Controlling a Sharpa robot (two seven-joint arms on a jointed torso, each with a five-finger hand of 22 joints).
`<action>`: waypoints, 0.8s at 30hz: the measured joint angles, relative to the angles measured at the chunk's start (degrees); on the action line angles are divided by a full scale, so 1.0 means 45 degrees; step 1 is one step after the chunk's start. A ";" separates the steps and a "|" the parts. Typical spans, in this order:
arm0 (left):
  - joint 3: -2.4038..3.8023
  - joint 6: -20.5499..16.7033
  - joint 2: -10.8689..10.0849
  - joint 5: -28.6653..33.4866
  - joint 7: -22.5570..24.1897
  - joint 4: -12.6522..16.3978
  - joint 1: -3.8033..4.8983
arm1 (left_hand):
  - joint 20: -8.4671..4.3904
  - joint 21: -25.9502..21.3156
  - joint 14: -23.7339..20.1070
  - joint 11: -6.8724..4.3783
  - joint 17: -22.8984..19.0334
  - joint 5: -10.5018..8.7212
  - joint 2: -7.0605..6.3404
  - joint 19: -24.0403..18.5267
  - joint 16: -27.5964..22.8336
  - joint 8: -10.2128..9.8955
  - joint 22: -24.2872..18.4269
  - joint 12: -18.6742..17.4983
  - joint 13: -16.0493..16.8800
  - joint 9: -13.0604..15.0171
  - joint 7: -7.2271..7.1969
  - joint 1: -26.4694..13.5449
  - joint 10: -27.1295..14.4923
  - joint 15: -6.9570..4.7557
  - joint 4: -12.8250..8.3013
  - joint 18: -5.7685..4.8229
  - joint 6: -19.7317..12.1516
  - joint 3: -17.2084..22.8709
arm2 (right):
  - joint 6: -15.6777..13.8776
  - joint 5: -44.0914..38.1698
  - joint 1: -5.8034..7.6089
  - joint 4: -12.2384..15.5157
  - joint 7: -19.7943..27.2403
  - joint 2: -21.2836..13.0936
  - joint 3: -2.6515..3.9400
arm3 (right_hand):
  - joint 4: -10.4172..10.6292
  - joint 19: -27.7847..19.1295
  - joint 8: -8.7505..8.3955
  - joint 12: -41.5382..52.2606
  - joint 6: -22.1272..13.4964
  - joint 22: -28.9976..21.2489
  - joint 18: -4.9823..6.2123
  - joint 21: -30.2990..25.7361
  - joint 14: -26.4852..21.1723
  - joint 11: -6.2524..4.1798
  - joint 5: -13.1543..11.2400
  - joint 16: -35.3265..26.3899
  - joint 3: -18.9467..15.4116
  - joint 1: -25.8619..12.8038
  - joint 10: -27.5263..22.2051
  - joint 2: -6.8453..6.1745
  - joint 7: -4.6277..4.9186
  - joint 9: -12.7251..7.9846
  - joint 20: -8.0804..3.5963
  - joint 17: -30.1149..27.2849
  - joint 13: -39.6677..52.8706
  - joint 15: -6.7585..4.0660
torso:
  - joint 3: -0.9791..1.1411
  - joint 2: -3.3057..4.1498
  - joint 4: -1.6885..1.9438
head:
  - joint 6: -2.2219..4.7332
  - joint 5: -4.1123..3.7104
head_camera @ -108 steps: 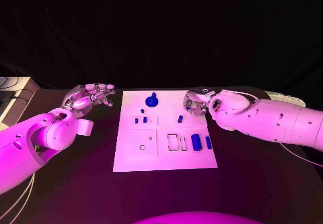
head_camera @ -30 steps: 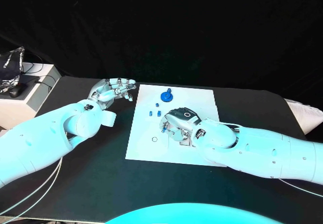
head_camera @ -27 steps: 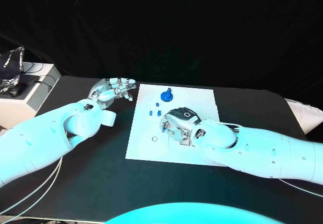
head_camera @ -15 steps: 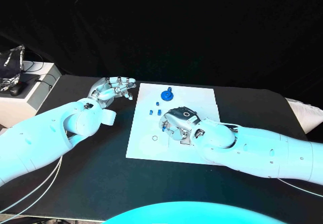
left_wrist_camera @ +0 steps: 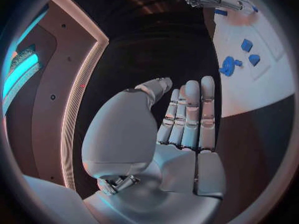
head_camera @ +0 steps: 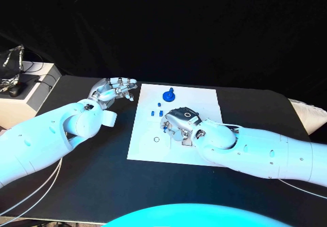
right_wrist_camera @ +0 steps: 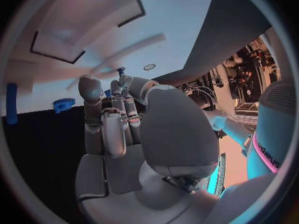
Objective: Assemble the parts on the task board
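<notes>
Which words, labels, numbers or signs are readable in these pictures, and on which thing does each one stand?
"sharpa": dark letters on a white robot part beside a pink band, in the right wrist view. The letters are bent, so I read them with some doubt.
White board: no word or number that I can read.
Blue pieces: no marks that I can read.

Task board (head_camera: 204, 101) lies mid-surface (head_camera: 89, 175). Right hand (head_camera: 179, 124) sits over the board's middle, fingers (head_camera: 168, 128) pointing down at it. Gear-like part (head_camera: 168, 96) stands behind those fingers, near the far edge; two small parts (head_camera: 156, 113) just behind-left of them. Left hand (head_camera: 112, 90) hovers off the board's far-left corner, fingers (head_camera: 126, 88) apart.
</notes>
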 measured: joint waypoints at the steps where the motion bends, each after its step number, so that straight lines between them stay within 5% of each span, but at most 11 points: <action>1: 0.0000 0.0001 -0.0001 0.0001 -0.0008 0.0008 0.0000 | 0.0000 0.0000 0.0000 0.0017 0.0000 0.0000 0.0000 0.0000 0.0000 0.0000 -0.0005 0.0000 -0.0008 0.0000 0.0000 0.0000 -0.0016 0.0000 0.0000 0.0000 0.0000 0.0000 | 0.0000 -0.0010 0.0000 -0.0022 0.0008 0.0016 0.0000 | 0.0000 0.0000 -0.0001 0.0000 -0.0003 -0.0009 0.0001 0.0000 0.0000 0.0000 0.0002 0.0000 0.0000 -0.0001 0.0000 0.0001 0.0002 0.0000 0.0000 0.0000 0.0000 0.0000 | 0.0001 0.0000 0.0001 | -0.0009 -0.0001; 24: 0.0001 -0.0031 -0.0019 0.0000 -0.0240 0.0086 0.0000 | 0.0000 0.0000 0.0000 0.0016 0.0007 0.0000 0.0000 0.0000 0.0000 0.0000 -0.0004 0.0000 -0.0007 -0.0010 0.0000 0.0000 -0.0015 0.0000 0.0000 0.0000 0.0000 0.0000 | 0.0180 -0.0080 -0.0045 0.0088 0.0185 -0.0119 -0.0117 | -0.0012 -0.0096 0.0056 -0.0055 -0.0028 -0.0034 0.0000 -0.0056 0.0000 -0.0002 0.0083 0.0000 0.0056 -0.0061 -0.0003 0.0057 -0.0018 0.0075 0.0001 -0.0058 0.0005 0.0001 | 0.0031 -0.0006 -0.0001 | -0.0105 0.0055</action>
